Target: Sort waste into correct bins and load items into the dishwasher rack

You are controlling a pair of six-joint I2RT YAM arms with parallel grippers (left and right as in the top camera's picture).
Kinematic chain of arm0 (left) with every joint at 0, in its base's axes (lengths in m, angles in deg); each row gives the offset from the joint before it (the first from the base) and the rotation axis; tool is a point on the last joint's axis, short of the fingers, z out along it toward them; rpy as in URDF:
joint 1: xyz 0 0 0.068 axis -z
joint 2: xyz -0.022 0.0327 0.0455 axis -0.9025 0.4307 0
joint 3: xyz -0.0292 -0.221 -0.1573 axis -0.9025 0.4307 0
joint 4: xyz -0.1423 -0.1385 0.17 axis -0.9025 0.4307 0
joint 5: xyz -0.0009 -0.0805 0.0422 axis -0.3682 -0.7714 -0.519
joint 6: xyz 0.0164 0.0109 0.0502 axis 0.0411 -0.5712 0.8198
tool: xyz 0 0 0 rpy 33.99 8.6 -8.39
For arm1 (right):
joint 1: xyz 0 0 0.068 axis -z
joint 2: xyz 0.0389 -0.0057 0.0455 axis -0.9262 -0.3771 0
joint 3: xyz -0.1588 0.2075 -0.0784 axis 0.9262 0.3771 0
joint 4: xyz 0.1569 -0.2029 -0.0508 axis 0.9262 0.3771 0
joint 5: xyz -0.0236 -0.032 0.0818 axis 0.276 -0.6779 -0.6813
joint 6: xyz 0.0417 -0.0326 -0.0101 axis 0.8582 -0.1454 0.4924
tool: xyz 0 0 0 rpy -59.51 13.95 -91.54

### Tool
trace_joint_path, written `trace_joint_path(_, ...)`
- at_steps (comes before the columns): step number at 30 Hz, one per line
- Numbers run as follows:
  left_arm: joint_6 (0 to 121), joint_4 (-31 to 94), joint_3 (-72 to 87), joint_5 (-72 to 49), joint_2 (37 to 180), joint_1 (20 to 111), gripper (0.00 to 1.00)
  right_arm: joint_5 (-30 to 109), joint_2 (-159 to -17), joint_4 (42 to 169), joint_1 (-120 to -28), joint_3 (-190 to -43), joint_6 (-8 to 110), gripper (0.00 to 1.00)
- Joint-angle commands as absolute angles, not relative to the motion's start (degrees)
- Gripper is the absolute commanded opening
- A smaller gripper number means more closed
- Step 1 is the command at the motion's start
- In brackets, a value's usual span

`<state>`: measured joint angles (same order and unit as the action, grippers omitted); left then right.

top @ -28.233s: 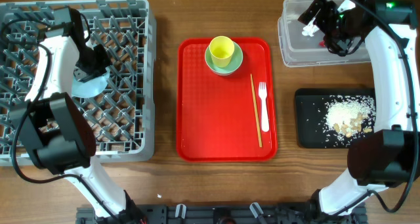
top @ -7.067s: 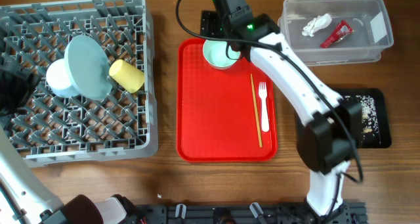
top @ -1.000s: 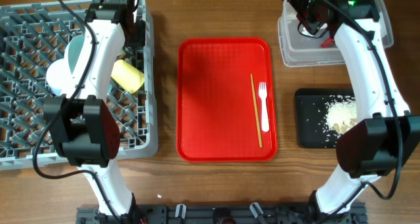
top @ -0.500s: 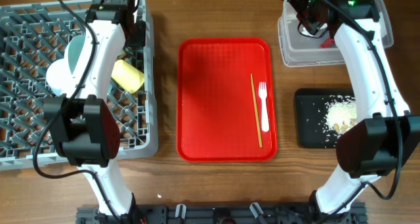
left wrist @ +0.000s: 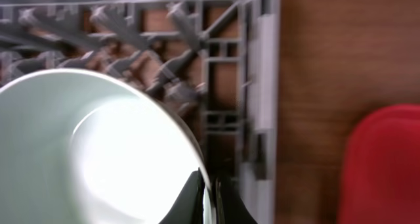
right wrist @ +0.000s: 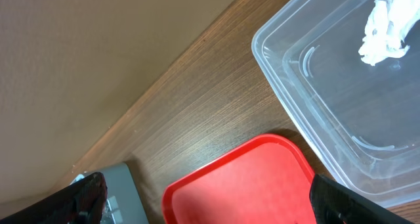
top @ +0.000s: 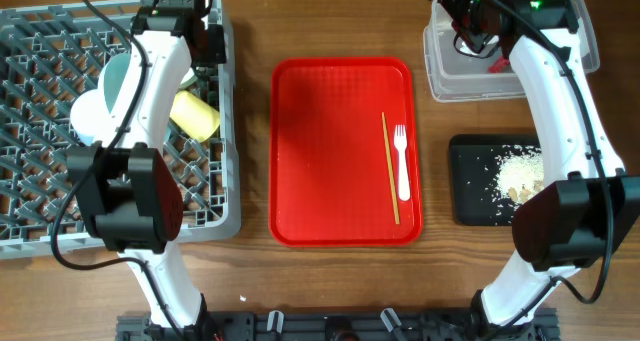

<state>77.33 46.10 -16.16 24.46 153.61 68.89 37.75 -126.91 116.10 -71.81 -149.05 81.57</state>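
The left hand [left wrist: 209, 198] is pinching the rim of the pale green saucer [left wrist: 85, 145] among the pegs of the dishwasher rack [left wrist: 259, 86], at its edge nearest the red tray [top: 340, 151]. On that tray the chopsticks [top: 390, 168] and white fork [top: 401, 166] are lying side by side, lengthwise front to back, tines pointing toward the far side. The right hand [top: 462, 16] is hovering spread wide over a corner of the clear tub [right wrist: 289, 73], the tissue [right wrist: 384, 20] lying inside. Rice scraps [top: 522, 173] are sitting in the black tray [top: 470, 181].

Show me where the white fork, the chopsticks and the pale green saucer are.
white fork [top: 403, 176], overhead view, middle of its handle.
chopsticks [top: 390, 168], overhead view, midway along their length.
pale green saucer [left wrist: 92, 158], left wrist view, on its inner face.
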Motion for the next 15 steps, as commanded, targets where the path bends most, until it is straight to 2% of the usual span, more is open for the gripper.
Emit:
trace_joint_path(1, 70.4, 42.6, -15.9, 13.0, 147.5, 68.0, 0.04, 39.2, -127.4, 116.0, -72.0, -148.9, 80.6, 1.0)
trace_joint_path(10, 61.3, 39.9, -15.9, -7.6, 146.5, 56.8, 0.04, 39.2, -127.5, 116.0, -72.0, -148.9, 80.6, 1.0)
trace_joint_path(12, 64.4, 42.0, -15.9, -12.0, 146.5, 55.8, 0.04, 39.2, -127.5, 116.0, -71.9, -148.9, 80.6, 1.0)
trace_joint_path(15, 72.5, 45.6, -15.9, -10.9, 146.5, 57.2, 0.04, 39.2, -127.5, 116.0, -72.0, -148.9, 80.6, 1.0)
